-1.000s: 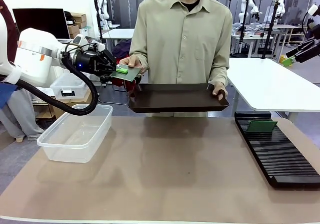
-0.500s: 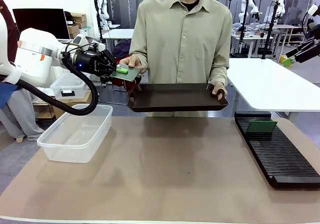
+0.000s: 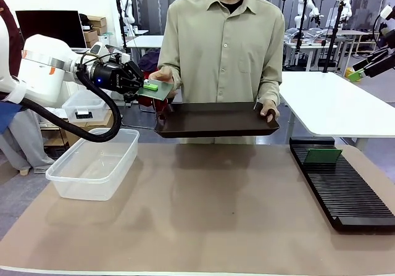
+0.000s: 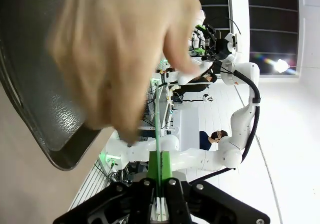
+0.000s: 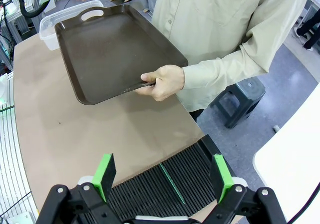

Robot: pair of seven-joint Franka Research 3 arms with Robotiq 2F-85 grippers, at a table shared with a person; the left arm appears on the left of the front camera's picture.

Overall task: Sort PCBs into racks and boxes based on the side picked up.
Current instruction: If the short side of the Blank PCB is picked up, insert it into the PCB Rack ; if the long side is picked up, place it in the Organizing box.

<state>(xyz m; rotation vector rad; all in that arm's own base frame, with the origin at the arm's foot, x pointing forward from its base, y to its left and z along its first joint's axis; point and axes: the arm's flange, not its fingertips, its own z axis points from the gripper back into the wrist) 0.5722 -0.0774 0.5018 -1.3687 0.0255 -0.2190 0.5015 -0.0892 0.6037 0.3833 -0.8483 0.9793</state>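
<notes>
At the far left, above the box (image 3: 95, 162), my left gripper (image 3: 148, 86) is shut on the near edge of a green PCB (image 3: 162, 91). The person's hand (image 3: 162, 75) is open at that board's far edge. In the left wrist view the PCB (image 4: 156, 129) runs edge-on up from my shut fingers (image 4: 159, 184) to the hand (image 4: 120, 58). My right gripper (image 5: 162, 176) stands open above the black rack (image 5: 150, 191), where a second PCB (image 5: 172, 183) stands in a slot. The front view shows that PCB (image 3: 322, 155) at the far end of the rack (image 3: 345, 189).
With the other hand (image 3: 268, 110) the person holds a dark handled tray (image 3: 216, 120) level above the table's far edge; it also appears in the right wrist view (image 5: 115, 48). A smaller lidded bin (image 3: 83, 106) sits behind the box. Brown table (image 3: 216, 214) lies between box and rack.
The person has shifted the dark tray slightly to the left. My left gripper and the PCB have stayed where they were.
</notes>
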